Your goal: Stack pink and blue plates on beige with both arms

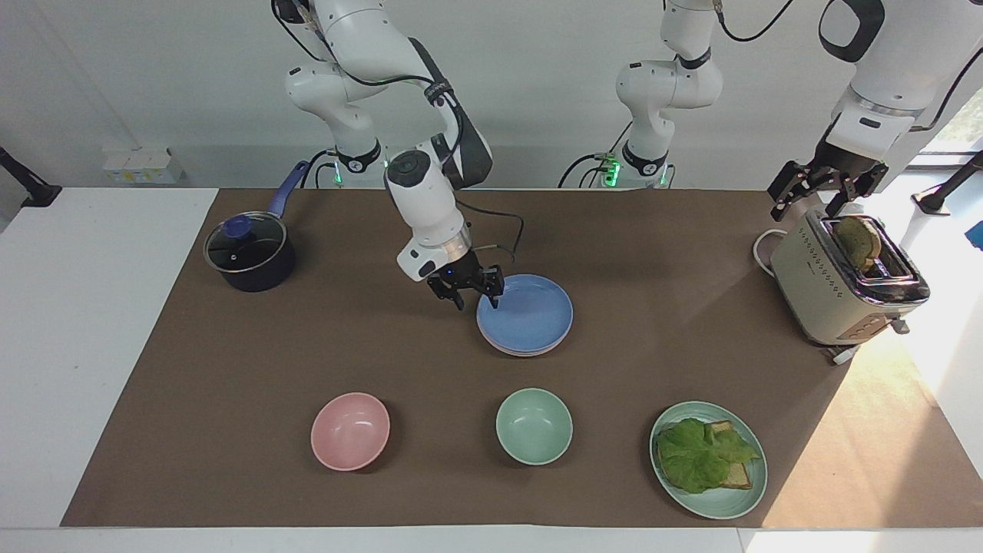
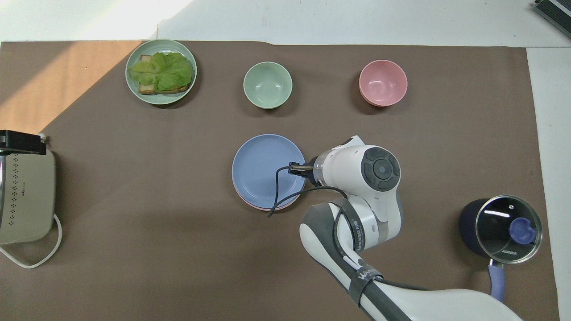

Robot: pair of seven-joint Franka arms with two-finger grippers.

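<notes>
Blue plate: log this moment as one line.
right gripper: open, at blue plate rim | blue plate: flat atop stack, pink plate edge showing beneath | left gripper: open, over toaster

Matte blue plate; glossy metal toaster; glass-lidded pot.

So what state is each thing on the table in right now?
Blue plate: lying flat on top of the stack.
Pink plate: under the blue, only its rim showing.
Right gripper: fingers open at the blue plate's rim.
Left gripper: open, over the toaster.
Toaster: bread up in the slot.
Pot: lid on.
Both bowls: empty.
</notes>
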